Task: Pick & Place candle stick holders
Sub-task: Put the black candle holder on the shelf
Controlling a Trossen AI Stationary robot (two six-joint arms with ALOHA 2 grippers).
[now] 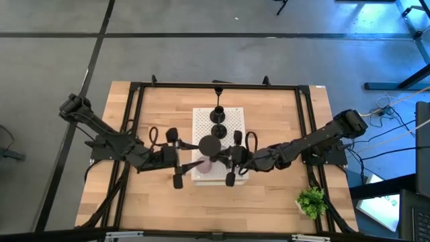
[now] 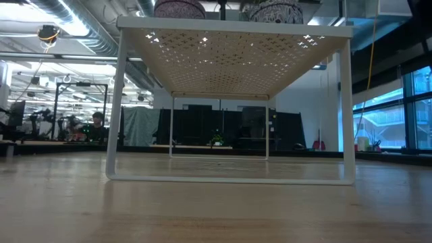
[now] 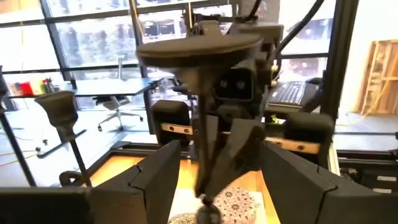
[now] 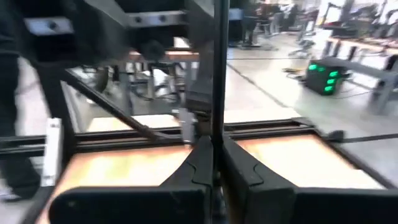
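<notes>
- My right gripper (image 4: 212, 163) is clamped on a black holder's stem (image 4: 217, 74).
- My left gripper (image 3: 211, 180) stands apart around it.
- Two black holders on the white board (image 1: 236, 121), two patterned pucks (image 3: 233, 202).

Wood table (image 1: 269, 195) w/ white rack (image 1: 201, 124), plant (image 1: 311, 200)

Black candle stick holders (image 1: 218, 113) stand upright on the white rack.

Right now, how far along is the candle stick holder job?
Not done yet: two black holders stand on the white rack. In hand: the right gripper is shut on a third holder's stem above the rack; the left gripper is open around it. Left: setting it down, and perhaps the pink puck.
</notes>
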